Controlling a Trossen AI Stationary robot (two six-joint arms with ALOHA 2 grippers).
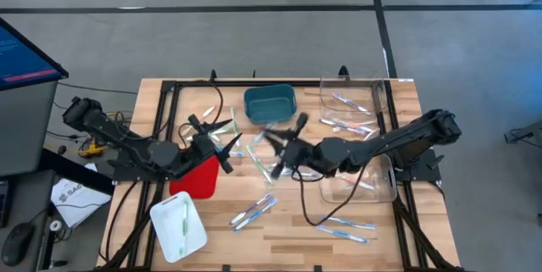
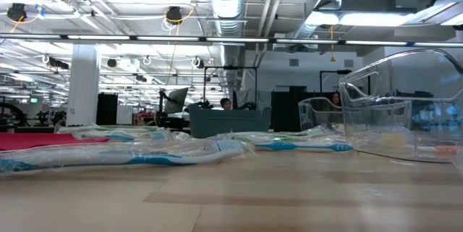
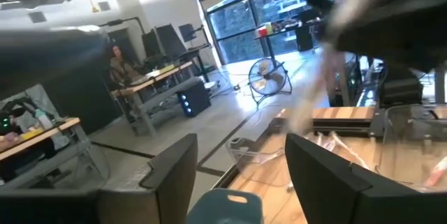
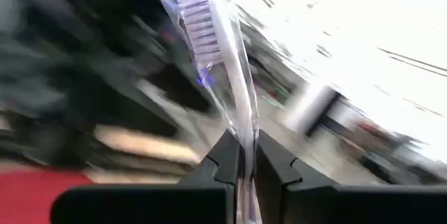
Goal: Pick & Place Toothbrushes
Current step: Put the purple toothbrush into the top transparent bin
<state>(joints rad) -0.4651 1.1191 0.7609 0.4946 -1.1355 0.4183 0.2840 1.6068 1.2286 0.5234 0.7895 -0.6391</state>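
Observation:
My right gripper (image 4: 248, 161) is shut on a toothbrush in a clear wrapper (image 4: 209, 49) with white and purple bristles; in the high view this gripper (image 1: 273, 143) is over the table's middle, near the teal bin (image 1: 269, 104). My left gripper (image 3: 241, 175) is open with nothing between its fingers and faces the right one from the left (image 1: 225, 147), above the red tray's far edge. Several more wrapped toothbrushes (image 1: 254, 211) lie flat on the wood, and some lie in the clear containers (image 1: 349, 102). The low view shows blue-and-white ones (image 2: 145, 156) but neither gripper. My right gripper pinches the wrapped toothbrush's handle (image 4: 246, 140) between its two fingers. The brush runs on along the fingers and out past their tips, with the bristle head (image 4: 199, 35) at the free end. Nothing shows under the head, so the brush is lifted clear.
A red tray (image 1: 196, 179) lies under the left arm. A white tray (image 1: 178, 225) holding a green toothbrush is at the near left. Clear plastic containers (image 1: 360, 183) stand on the right side. Black cables (image 1: 305, 208) cross the table, and a black frame borders it.

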